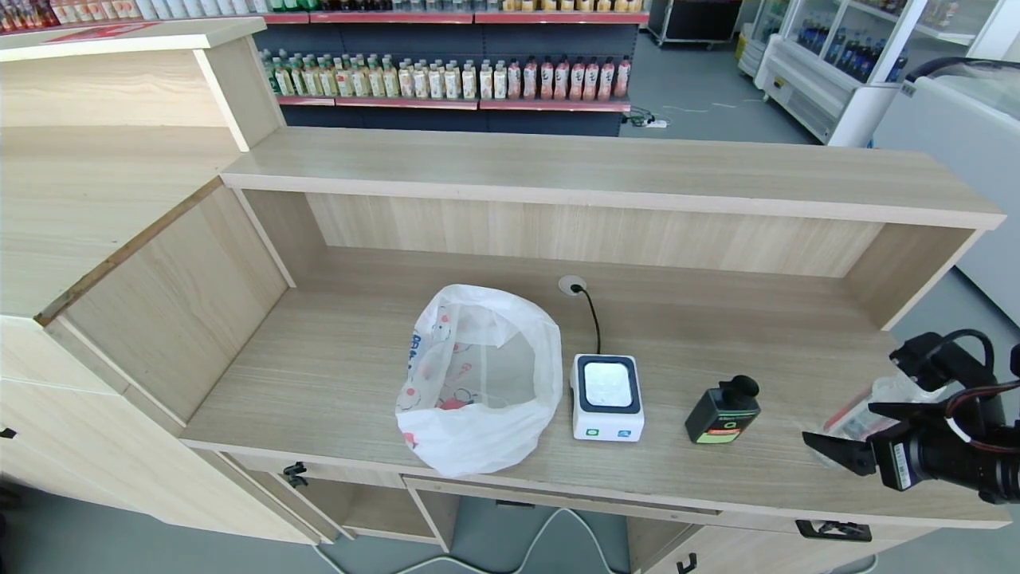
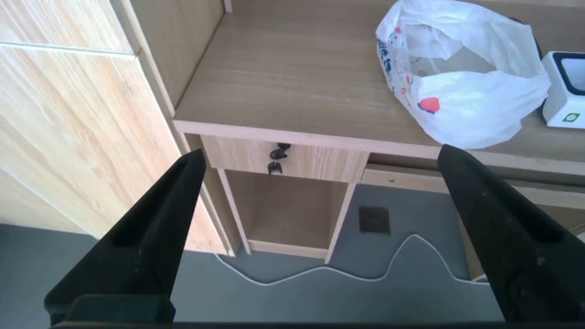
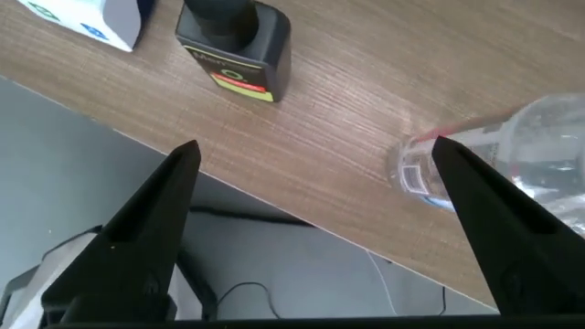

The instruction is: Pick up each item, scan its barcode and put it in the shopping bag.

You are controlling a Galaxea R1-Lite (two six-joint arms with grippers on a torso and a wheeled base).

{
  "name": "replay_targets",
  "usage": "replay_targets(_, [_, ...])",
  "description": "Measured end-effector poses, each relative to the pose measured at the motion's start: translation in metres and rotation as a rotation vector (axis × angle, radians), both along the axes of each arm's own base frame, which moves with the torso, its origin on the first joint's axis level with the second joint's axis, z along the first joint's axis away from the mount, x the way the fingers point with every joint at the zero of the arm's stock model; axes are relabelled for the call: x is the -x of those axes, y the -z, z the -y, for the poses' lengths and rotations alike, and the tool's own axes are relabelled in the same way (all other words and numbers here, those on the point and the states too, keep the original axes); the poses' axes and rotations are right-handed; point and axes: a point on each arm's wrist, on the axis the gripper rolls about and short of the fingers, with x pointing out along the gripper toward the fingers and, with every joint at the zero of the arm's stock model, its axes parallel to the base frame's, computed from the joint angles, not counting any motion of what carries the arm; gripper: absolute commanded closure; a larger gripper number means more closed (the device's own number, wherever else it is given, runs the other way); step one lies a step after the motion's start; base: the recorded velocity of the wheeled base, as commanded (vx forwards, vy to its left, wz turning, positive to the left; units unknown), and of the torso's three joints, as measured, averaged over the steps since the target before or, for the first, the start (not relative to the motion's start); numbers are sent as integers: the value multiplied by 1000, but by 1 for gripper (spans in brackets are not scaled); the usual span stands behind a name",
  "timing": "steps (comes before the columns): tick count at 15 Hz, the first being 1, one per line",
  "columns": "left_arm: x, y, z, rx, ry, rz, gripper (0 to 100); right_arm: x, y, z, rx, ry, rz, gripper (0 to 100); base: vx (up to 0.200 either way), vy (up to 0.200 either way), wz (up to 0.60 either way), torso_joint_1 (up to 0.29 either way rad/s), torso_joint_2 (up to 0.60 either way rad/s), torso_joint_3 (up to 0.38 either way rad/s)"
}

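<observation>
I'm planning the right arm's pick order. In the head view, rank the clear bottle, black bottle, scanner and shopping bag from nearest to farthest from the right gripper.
From the right gripper:
1. Clear bottle, lying right beside it, far right.
2. Black bottle, next to the left.
3. Scanner, in the middle.
4. Shopping bag, farthest left.

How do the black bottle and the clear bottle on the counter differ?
The black bottle is opaque and squat with a black cap; the clear bottle is see-through with a red strip. The black bottle sits beside the scanner; the clear bottle lies farther right, by the open right gripper. Both rest on the counter, outside the shopping bag.
</observation>
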Motion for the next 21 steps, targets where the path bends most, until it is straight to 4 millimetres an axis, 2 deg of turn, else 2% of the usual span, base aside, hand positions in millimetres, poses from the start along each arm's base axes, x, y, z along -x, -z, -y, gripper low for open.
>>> replay_targets(3, [0,0,0,0,0,0,0,-11,13,0,-6,-103,-10,0,0,0,0,0,0,0])
replay_targets(8, [0,0,0,0,0,0,0,-34,31,0,-3,-150,45,0,0,0,0,0,0,0])
replay_targets(21, [0,0,0,0,0,0,0,-81,78,-29,-43,-335,135,0,0,0,0,0,0,0])
